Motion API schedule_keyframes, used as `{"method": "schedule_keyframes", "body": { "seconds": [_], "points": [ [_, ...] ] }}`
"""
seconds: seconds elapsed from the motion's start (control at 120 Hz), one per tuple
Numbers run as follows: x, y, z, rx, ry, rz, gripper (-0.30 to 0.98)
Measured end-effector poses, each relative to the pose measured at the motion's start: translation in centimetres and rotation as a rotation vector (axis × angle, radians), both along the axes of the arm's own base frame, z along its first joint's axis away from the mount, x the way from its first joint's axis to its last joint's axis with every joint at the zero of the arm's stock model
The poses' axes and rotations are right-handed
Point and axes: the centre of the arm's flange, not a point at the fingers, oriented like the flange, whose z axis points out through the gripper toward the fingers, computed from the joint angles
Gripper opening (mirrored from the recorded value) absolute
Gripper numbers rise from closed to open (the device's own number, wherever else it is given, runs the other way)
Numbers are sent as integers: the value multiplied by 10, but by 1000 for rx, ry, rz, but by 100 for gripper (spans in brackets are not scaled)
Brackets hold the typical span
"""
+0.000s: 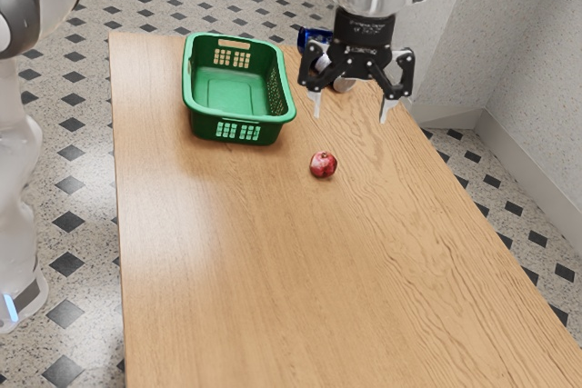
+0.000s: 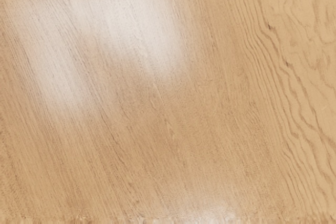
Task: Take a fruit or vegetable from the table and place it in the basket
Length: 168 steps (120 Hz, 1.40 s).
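In the exterior view my gripper [image 1: 351,117] hangs above the table, its two fingers wide apart with nothing between them. A red, round fruit, perhaps a pomegranate [image 1: 323,165], lies on the wood, lower in that view than the fingertips. The green basket [image 1: 285,114] stands upright toward the exterior view's left, apart from both the fruit and my gripper; its visible floor holds nothing. Bare wood grain of the table [image 2: 173,119] lies under my hand in the wrist view.
Behind my gripper, near the table's far edge, are a blue can-like object [image 1: 314,36] and a pale rounded item [image 1: 343,84], both partly hidden by the hand. A wall stands beyond the table at the exterior view's right.
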Motion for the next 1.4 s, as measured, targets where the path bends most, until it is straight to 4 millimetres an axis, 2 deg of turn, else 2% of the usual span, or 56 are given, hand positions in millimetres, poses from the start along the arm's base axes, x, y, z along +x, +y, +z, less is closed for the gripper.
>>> {"method": "schedule_keyframes", "body": {
  "seconds": [0.083,0.117,0.15,0.192,0.283,0.317,0.342,0.383,0.492,0.542,0.692,0.867,1.033,1.075,1.15,1.192,1.25,1.342,1.4],
  "points": [
    [6,4,-36,-20,111,-33,69],
    [8,15,-49,-26,145,-44,69],
    [9,33,-59,-36,171,-41,69],
    [18,73,-67,-53,191,2,69],
    [34,195,-83,-102,213,171,69],
    [33,224,-89,-118,218,206,69],
    [33,234,-93,-127,217,212,69],
    [35,230,-97,-134,212,181,69],
    [35,166,-101,-136,198,8,69],
    [32,151,-99,-139,183,-41,69],
    [34,160,-96,-147,147,-75,69],
    [36,149,-95,-147,123,-153,69],
    [39,157,-94,-115,77,-300,69],
    [37,150,-92,-63,68,-360,69],
    [31,120,-90,29,57,-503,69],
    [30,112,-91,60,48,-577,69],
    [37,122,-100,70,50,-633,69],
    [58,160,-122,68,57,-676,69],
    [67,183,-128,71,36,-708,69]
  ]
}}
